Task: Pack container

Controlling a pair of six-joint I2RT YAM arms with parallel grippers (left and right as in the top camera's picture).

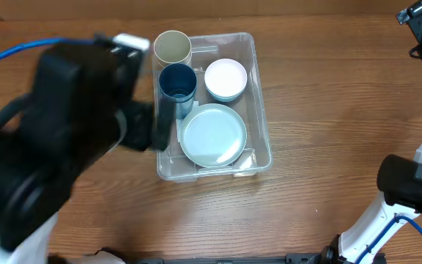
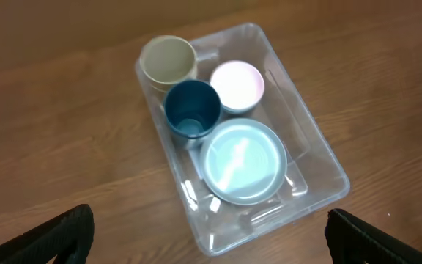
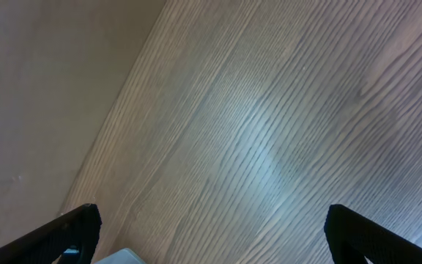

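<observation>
The left arm hangs high over the tabletop left of the container, left fingers wide, empty; right fingers likewise wide, empty.

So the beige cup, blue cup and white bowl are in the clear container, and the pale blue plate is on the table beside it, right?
Not quite: the pale blue plate lies inside the container too, next to the blue cup and white bowl. The left wrist view shows it.
</observation>
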